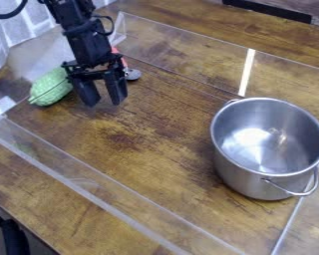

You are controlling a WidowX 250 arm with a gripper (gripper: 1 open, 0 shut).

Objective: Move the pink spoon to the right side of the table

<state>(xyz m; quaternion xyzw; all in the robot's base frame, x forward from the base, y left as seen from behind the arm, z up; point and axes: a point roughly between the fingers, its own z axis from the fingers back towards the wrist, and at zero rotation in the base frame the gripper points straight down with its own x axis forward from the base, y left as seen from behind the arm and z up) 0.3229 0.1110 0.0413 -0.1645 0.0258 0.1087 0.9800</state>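
No readable text or labels.

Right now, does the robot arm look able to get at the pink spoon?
Probably yes: the gripper hangs right beside the pink spoon, and nothing seems to stand between them, though the arm hides part of the spoon.
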